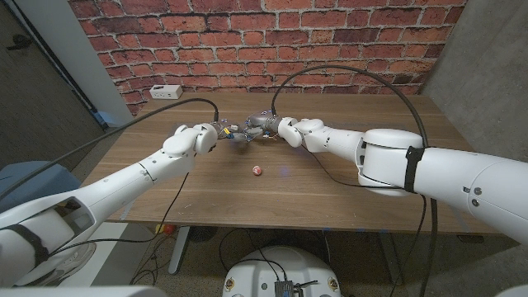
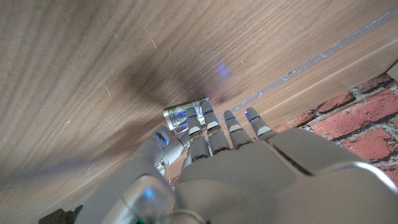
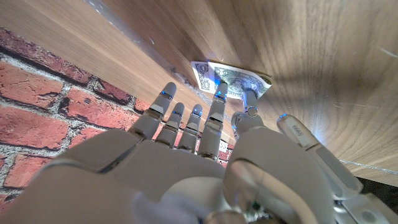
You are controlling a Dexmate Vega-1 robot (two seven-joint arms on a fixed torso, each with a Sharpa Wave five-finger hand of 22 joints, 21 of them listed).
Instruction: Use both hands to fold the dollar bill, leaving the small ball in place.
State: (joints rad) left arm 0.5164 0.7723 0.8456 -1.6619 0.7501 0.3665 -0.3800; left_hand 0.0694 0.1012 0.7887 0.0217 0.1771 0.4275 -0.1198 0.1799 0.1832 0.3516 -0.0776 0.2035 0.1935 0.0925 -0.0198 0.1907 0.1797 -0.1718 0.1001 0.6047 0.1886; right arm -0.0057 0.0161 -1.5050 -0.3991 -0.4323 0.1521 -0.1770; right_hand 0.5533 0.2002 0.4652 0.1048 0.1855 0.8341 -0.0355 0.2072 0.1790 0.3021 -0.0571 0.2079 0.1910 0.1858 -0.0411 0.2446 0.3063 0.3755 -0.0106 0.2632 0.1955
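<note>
Head view: hands meet over the far middle of the wooden table (image 1: 346, 186); left hand (image 1: 216, 133) and right hand (image 1: 266, 125) face each other with the dollar bill (image 1: 241, 138) between them, apparently so each can work one end of it. The small ball (image 1: 257, 170) lies on the bare wood nearer the robot, apart from both hands, where the task wants it left. A white box (image 1: 166, 91) sits at the far left corner by the brick wall (image 1: 264, 41).

Left wrist view: the left hand (image 2: 214, 140) reaches with fingers extended side by side; their tips lie on the near end of the dollar bill (image 2: 180, 115), which looks partly folded. Whether the thumb pinches it cannot be told.

Right wrist view: the right hand (image 3: 199, 134) is likewise stretched out, fingers slightly fanned; one fingertip and the thumb tip touch the edge of the dollar bill (image 3: 233, 78), seemingly pressing it to the wood, not clasping it.

Pose: both arms extended, converging.
</note>
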